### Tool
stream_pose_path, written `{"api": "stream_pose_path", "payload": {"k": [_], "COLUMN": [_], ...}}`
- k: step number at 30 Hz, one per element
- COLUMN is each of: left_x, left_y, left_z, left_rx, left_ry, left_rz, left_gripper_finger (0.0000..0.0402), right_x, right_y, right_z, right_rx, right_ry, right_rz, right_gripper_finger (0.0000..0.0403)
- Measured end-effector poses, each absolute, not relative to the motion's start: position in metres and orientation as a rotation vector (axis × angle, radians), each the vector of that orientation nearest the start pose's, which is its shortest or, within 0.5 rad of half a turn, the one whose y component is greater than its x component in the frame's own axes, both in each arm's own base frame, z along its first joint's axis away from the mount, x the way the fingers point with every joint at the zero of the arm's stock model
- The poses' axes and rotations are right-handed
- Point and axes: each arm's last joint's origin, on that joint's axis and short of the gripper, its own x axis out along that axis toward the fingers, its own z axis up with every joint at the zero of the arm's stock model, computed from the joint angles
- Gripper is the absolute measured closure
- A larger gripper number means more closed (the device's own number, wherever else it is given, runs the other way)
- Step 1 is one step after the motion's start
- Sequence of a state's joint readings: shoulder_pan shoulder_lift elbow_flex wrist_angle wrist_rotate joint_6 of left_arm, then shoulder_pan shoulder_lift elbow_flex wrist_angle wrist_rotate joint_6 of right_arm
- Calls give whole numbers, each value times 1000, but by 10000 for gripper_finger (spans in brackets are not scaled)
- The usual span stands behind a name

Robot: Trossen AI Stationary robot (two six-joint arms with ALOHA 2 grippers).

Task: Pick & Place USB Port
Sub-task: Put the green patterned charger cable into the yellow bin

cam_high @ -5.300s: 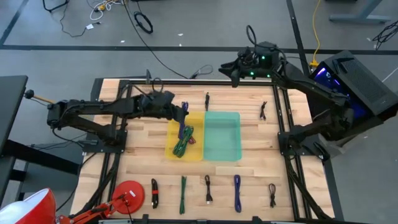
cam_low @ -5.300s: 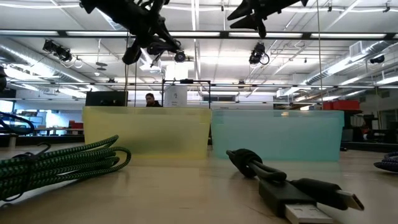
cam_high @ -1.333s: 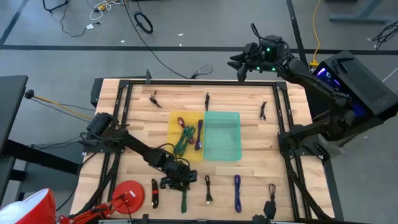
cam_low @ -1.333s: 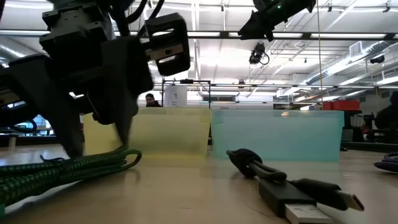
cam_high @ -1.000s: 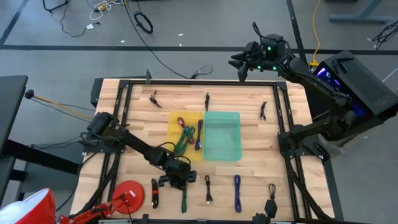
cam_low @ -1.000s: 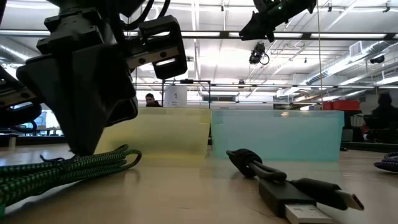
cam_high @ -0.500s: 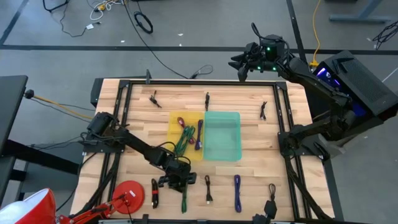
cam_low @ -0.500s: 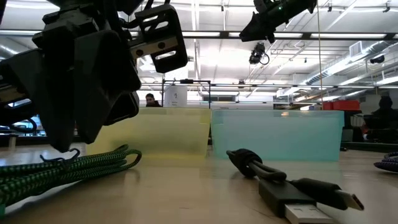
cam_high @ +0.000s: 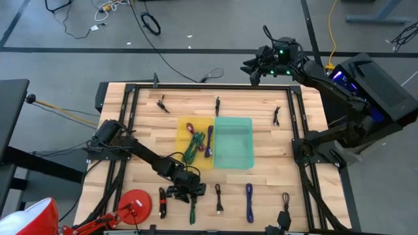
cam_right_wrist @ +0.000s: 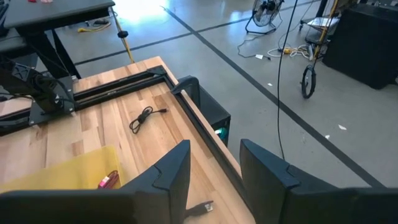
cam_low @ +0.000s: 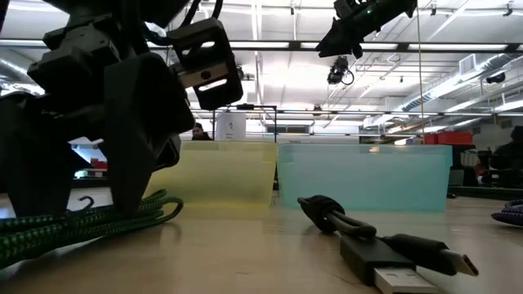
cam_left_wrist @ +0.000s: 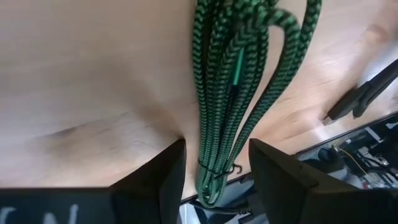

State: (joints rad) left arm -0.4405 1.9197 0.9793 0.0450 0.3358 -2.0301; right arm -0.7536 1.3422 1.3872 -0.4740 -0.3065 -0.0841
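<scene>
A coiled green braided USB cable (cam_left_wrist: 236, 56) lies flat on the wooden table (cam_high: 147, 140) in the near row (cam_high: 192, 205). My left gripper (cam_left_wrist: 217, 146) is open and points down over the cable's far end, one finger on each side of the bundle (cam_low: 90, 222), with small gaps showing between fingers and cable. My right gripper (cam_right_wrist: 214, 152) hangs open with nothing between its fingers, high above the table's far edge (cam_high: 251, 68). A yellow bin (cam_high: 186, 153) at mid-table holds several cables. A teal bin (cam_high: 233, 142) stands next to it on its right.
More coiled cables lie in the near row: red-black (cam_high: 162, 202), black (cam_high: 219, 198), blue (cam_high: 249, 201), black (cam_high: 285, 200). Three small black ones lie near the far edge (cam_high: 217, 104). A red disc (cam_high: 135, 203) sits at the near left corner. Black rails frame the table.
My left gripper has opened from shut fingers to a wide gap and has moved far down and across the table, so its fingers now stand on either side of the green cable's far end. The cable has stayed where it was.
</scene>
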Motion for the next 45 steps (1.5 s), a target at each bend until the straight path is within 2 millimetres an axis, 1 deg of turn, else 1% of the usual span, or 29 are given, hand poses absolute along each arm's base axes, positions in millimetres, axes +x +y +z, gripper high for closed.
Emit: {"api": "stream_pose_path", "payload": {"k": [4,6,8,11,12,16,20,23,26,30,34,38,40,45], "left_x": [325,324,323,322,322,323,319,314,309,297,289,280,274,251], "left_y": [-162,-161,-161,-161,-161,-162,-161,-160,-155,-142,-126,-106,-92,-49], "left_z": [114,113,112,111,111,111,115,129,153,181,214,242,250,248], "left_rx": [-1702,-1692,-1687,-1677,-1671,-1672,-1652,-1629,-1612,-1577,-1546,-1473,-1418,-1229], "left_ry": [1263,1274,1288,1309,1306,1311,1366,1371,1337,1285,1131,918,883,999], "left_rz": [462,463,473,482,472,456,419,390,343,376,339,332,377,577], "left_gripper_finger": [230,248,281,361,377,387,387,387,387,387,387,388,388,388], "right_x": [217,217,217,217,217,217,216,216,217,217,217,217,217,219], "right_y": [-191,-191,-191,-191,-191,-191,-191,-191,-191,-191,-191,-191,-191,-189], "right_z": [392,392,392,392,392,392,391,391,392,392,392,392,391,392], "right_rx": [137,136,136,137,137,138,139,138,135,133,145,161,170,223], "right_ry": [391,390,390,391,391,394,397,397,393,390,389,388,391,371], "right_rz": [-424,-424,-425,-425,-425,-425,-425,-426,-426,-426,-428,-431,-431,-434], "right_gripper_finger": [262,262,262,262,262,262,262,262,262,262,262,262,262,262]}}
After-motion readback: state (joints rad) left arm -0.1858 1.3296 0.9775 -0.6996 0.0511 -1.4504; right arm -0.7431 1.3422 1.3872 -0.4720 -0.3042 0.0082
